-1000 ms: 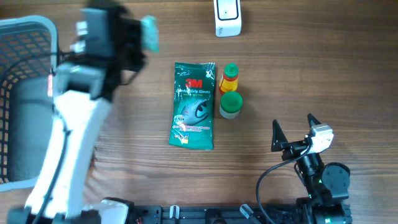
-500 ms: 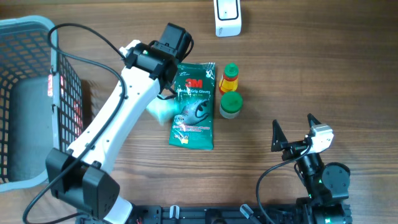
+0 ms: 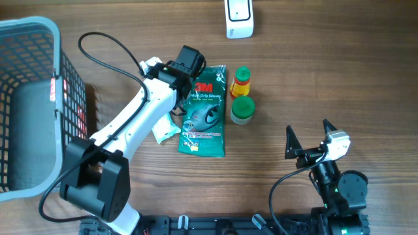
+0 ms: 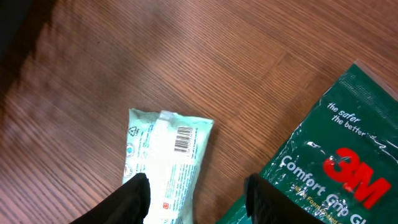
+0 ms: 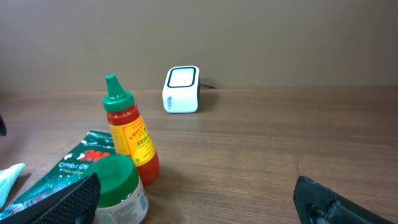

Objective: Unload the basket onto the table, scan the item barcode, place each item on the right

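Observation:
A pale teal and white packet (image 4: 165,155) lies flat on the wooden table, its barcode (image 4: 182,138) facing up. My left gripper (image 4: 198,200) hovers over its near end, open; one finger overlaps the packet's edge and bare wood shows beside the other finger. From overhead the packet (image 3: 164,132) pokes out from under the left arm, just left of the green 3M glove pack (image 3: 204,111). The white scanner (image 3: 239,19) stands at the far edge. My right gripper (image 3: 307,140) rests open at the near right, holding nothing.
A red sauce bottle (image 3: 241,81) with a green cap and a green-lidded jar (image 3: 242,109) stand right of the glove pack. A grey mesh basket (image 3: 60,39) fills the left side. From the right wrist, the scanner (image 5: 182,90) sits beyond the bottle (image 5: 129,134).
The left arm swung down from the far left, where it carried the packet in the air, to beside the glove pack. The packet now lies on the table. The right arm stayed still.

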`<move>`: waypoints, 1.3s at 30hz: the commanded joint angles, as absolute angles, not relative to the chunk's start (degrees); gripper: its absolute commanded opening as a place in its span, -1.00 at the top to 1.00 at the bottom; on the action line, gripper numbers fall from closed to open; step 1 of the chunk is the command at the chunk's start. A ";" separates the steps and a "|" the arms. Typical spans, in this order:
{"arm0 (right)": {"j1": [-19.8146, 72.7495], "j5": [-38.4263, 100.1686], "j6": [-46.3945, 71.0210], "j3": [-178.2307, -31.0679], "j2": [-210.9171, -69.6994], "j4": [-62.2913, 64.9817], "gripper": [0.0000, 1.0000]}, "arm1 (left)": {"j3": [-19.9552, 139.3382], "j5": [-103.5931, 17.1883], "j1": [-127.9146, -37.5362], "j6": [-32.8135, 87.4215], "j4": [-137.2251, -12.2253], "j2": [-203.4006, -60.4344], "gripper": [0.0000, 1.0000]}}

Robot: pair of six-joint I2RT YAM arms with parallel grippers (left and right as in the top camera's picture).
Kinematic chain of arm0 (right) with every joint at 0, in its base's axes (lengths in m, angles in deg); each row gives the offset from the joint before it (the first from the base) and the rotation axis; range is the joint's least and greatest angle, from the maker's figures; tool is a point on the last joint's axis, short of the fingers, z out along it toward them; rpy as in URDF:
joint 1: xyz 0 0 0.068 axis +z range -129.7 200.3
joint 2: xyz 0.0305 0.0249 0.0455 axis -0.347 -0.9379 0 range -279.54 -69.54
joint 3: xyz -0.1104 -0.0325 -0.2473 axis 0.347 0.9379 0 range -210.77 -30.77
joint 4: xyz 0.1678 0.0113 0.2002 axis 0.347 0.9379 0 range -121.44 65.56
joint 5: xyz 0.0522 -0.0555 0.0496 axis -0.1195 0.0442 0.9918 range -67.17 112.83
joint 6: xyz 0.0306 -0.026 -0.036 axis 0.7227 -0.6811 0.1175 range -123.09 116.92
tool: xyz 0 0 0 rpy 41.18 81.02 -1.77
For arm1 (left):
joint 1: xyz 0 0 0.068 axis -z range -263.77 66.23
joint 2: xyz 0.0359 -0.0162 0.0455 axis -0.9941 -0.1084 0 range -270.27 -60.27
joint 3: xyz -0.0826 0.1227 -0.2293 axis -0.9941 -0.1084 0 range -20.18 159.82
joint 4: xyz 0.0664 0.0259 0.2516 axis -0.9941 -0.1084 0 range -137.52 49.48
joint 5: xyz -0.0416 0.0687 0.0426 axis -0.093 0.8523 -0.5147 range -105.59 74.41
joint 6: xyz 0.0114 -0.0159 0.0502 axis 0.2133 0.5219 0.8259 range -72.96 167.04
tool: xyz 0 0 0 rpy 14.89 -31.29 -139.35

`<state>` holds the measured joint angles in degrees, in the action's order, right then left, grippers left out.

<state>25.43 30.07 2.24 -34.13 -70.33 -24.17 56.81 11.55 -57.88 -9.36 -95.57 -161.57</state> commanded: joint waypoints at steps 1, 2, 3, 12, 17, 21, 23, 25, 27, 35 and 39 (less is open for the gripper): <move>25.60 29.24 3.05 -34.17 -70.36 -24.44 -0.99 | 55.84 11.70 -57.67 -8.73 -95.48 -161.65 -0.05; 25.60 29.24 3.05 -34.17 -70.36 -24.44 -0.99 | 55.12 11.72 -57.73 -8.81 -95.50 -161.65 -0.08; 25.60 29.24 3.07 -34.17 -70.36 -24.44 -0.99 | 54.18 11.72 -57.80 -8.88 -95.30 -161.65 -0.17; 25.60 29.24 3.05 -34.17 -70.33 -24.44 -1.00 | 40.61 5.89 -59.92 -12.27 -88.70 -161.65 -1.00; 25.60 29.24 3.05 -34.17 -70.33 -24.44 -0.99 | 37.31 3.81 -60.22 -12.27 -83.04 -161.65 -1.00; 25.60 29.24 3.07 -34.17 -70.36 -24.44 -0.99 | 35.17 0.01 -60.22 -11.70 -77.88 -161.65 -0.97; 25.60 29.24 3.07 -34.17 -70.36 -24.44 -0.99 | 34.67 -0.52 -60.22 -11.77 -77.23 -161.65 -0.82; 25.60 29.24 3.07 -34.17 -70.36 -24.44 -0.99 | 34.32 -0.82 -60.22 -11.74 -77.18 -161.65 -0.54; 25.60 29.24 3.07 -34.17 -70.36 -24.46 -0.99 | 34.14 -0.80 -60.22 -11.72 -77.86 -161.65 -0.29; 25.60 29.24 3.05 -34.17 -70.33 -24.44 -1.00 | 35.39 0.73 -60.22 -8.66 -79.87 -160.69 0.00; 25.60 29.24 3.05 -34.17 -70.36 -24.44 -0.99 | 40.87 0.75 -59.81 -3.59 -83.06 -158.44 0.03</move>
<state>25.43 30.07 2.24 -34.13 -70.33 -24.17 35.89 0.34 -59.94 -9.54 -81.58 -161.39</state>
